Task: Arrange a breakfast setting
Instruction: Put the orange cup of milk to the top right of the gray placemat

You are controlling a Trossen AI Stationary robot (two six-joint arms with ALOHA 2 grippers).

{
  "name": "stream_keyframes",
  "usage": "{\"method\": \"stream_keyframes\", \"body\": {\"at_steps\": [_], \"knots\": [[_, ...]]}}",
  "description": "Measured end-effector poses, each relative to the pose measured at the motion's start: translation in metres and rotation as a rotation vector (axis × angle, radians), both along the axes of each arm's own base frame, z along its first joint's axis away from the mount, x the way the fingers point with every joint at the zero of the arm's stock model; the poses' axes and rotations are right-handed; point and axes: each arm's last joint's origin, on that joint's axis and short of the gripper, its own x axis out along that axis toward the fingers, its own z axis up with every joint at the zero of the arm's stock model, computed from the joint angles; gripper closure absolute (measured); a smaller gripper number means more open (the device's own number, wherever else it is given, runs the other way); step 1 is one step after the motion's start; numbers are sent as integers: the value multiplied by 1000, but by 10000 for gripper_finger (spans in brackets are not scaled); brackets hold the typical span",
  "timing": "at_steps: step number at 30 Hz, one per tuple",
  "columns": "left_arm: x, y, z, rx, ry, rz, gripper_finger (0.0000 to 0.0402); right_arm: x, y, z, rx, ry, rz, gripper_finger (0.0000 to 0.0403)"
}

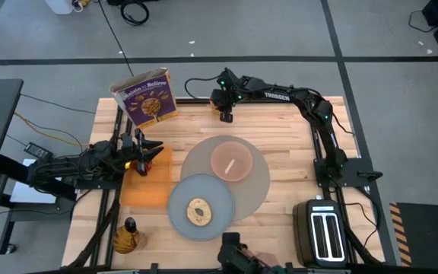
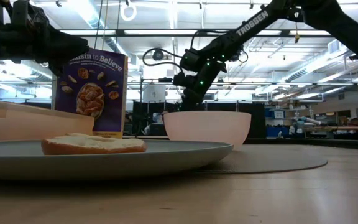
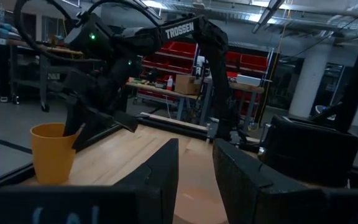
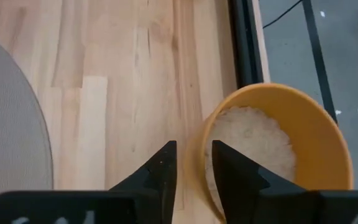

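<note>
Right gripper is down over the small orange cup at the top centre of the high view, fingers parted astride its near wall, not clamped. Left gripper hovers at left over the orange cloth, fingers apart, holding nothing. Toast slice sits on the grey plate, pink bowl on the mat.

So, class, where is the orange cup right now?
The orange cup stands at the table's far edge, right of the cereal box, with the right pincer straddling its rim; the left wrist view shows it too.
</note>
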Motion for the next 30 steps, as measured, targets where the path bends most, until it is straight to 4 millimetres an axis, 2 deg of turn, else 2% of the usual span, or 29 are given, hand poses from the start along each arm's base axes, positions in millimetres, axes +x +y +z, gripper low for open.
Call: {"method": "stream_keyframes", "body": {"at_steps": [12,17,20,23,30], "knots": [[0,0,0,-220,-62,-37,294,2,1,0,5,-21,-13,384],[0,0,0,-309,-88,-53,294,6,6,5,1,-4,-36,388],[0,0,0,-366,-106,-63,294,10,13,23,-16,3,-68,383],[0,0,0,-401,-117,-69,294,2,24,53,-15,25,-78,386],[-1,0,5,-419,-166,-85,294,-40,51,119,46,-6,-144,389]]}}
